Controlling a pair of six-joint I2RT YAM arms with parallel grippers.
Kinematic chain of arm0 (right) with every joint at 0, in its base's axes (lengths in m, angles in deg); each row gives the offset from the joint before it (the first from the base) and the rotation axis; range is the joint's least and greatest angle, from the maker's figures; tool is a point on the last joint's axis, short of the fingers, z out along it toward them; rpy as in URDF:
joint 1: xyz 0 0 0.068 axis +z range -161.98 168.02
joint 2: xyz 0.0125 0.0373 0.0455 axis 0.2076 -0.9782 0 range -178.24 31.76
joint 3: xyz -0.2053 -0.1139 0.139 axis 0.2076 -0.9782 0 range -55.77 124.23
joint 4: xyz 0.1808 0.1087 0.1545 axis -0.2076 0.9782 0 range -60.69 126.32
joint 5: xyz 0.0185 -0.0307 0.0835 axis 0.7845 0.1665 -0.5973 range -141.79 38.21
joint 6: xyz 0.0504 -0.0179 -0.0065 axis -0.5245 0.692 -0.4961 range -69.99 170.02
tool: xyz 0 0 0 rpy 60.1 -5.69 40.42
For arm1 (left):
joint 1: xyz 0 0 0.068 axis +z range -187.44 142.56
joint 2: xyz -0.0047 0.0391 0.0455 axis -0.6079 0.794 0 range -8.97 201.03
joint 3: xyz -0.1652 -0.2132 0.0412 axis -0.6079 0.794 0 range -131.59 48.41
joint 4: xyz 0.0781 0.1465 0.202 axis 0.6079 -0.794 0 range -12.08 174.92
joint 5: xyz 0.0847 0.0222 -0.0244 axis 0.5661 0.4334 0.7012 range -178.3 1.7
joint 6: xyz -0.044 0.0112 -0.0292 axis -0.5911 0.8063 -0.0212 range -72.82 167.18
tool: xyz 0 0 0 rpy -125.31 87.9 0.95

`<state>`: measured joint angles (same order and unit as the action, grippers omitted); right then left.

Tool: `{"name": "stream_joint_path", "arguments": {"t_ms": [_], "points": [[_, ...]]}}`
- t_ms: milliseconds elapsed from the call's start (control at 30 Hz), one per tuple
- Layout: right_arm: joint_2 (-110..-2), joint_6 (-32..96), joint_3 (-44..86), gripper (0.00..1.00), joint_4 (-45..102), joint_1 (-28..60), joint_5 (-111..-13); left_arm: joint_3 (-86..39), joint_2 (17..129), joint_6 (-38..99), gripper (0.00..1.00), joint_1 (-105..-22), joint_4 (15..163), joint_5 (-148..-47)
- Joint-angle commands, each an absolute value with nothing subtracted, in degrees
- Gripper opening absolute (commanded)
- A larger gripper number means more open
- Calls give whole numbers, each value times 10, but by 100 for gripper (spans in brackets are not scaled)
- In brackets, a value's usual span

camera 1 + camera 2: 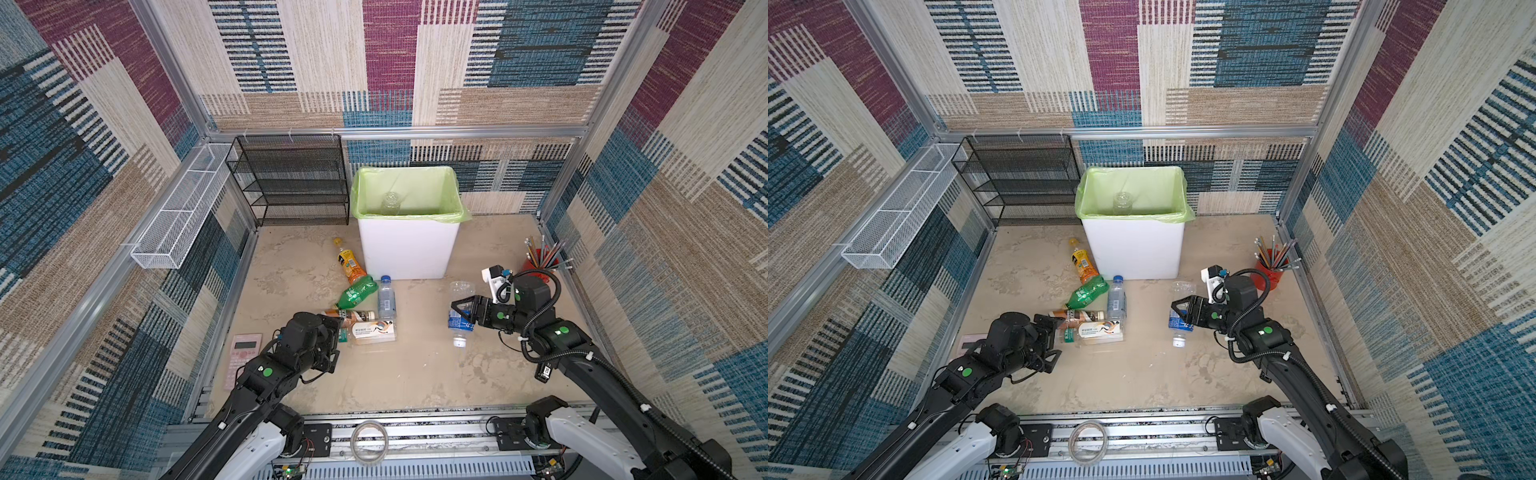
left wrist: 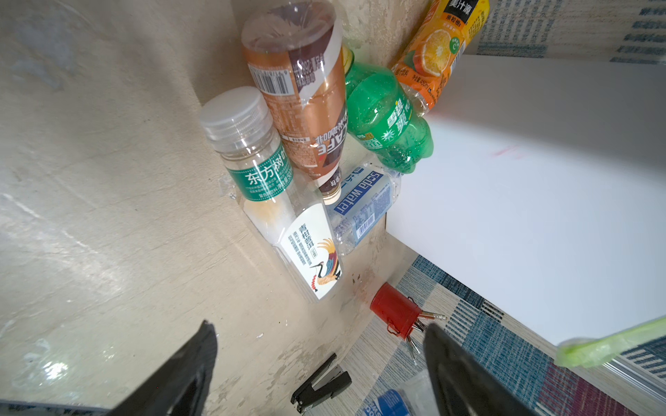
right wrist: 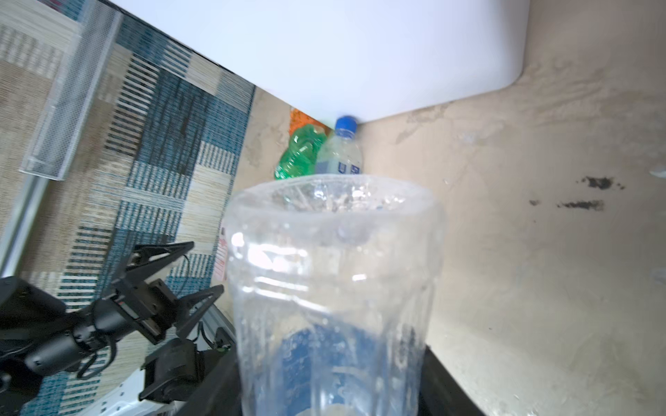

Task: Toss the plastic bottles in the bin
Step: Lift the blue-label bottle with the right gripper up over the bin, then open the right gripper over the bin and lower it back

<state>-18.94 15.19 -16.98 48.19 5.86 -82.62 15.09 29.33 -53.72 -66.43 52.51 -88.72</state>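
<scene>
Sitting in bin [image 1: 407, 249]: one clear bottle [image 1: 390, 203]
Right gripper [image 1: 461, 309]: clamps blue-label bottle [image 1: 460, 326]
Left gripper [image 3: 201, 268]: apart, empty
Table [image 1: 415, 365]: five bottles [image 1: 365, 307]

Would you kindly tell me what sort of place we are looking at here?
Probably a robot test cell staged as an office corner: carpet-covered walls in a silver aluminium frame, a black mesh shelf rack, a red cup of pencils.

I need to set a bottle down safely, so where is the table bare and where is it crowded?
Bare: the table's front middle, in front of the bottle pile; the strip between black mesh rack and orange juice bottle; the gap between bin and red pencil cup. Crowded: that pile, by the bin's front left corner.
</scene>
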Motion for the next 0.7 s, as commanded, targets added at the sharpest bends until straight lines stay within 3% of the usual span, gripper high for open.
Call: {"name": "stream_joint_path", "arguments": {"t_ms": [0,200,367,500,567,667], "points": [[-162,93,-176,62,396,48,-853,142,298,-536,91,-664,520,-891],[-150,30,-150,62,311,38,-859,138,296,-536,91,-664,520,-890],[-212,19,-45,61,252,35,-840,137,294,-535,91,-664,520,-887],[-350,29,146,65,219,34,-829,132,297,-534,91,-664,521,-886],[-448,41,285,76,244,34,-815,126,301,-531,91,-664,521,-884],[-588,36,516,84,285,30,-810,115,308,-527,91,-664,524,-881]]}}
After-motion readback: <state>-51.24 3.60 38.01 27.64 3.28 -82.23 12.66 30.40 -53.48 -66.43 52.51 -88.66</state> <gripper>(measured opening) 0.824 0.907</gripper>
